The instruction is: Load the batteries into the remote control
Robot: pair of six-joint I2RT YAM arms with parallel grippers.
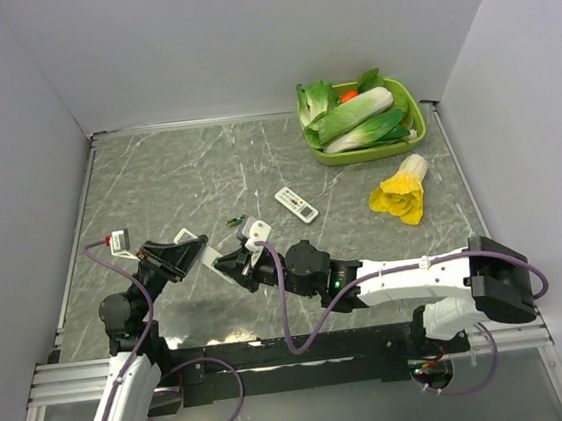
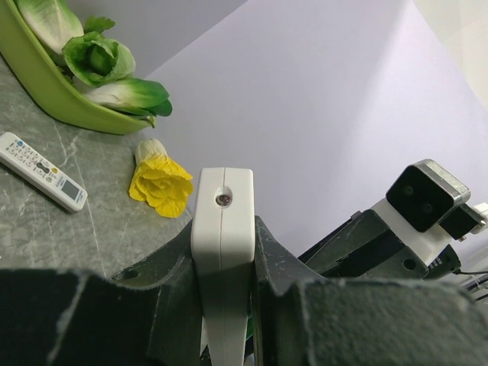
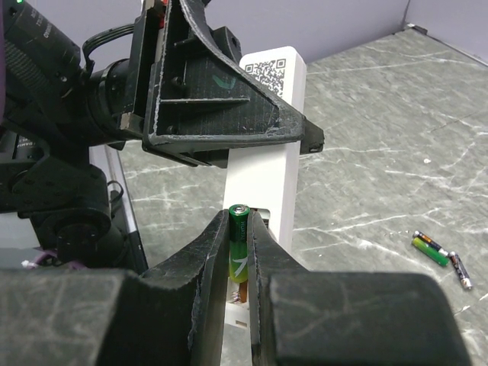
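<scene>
Above table [image 1: 206, 168], left gripper [image 2: 222, 263] holding remote control [image 2: 222, 213], right gripper [image 3: 239, 227] holding battery [image 3: 239, 252]

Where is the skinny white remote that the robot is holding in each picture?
Top external: the remote control is a small white piece left of centre, lower half.
Left wrist: bottom centre, end-on, pinched by the left gripper.
Right wrist: upright in the middle, QR sticker on top, behind the green battery.
Shared landmark: the grey marbled table.
</scene>
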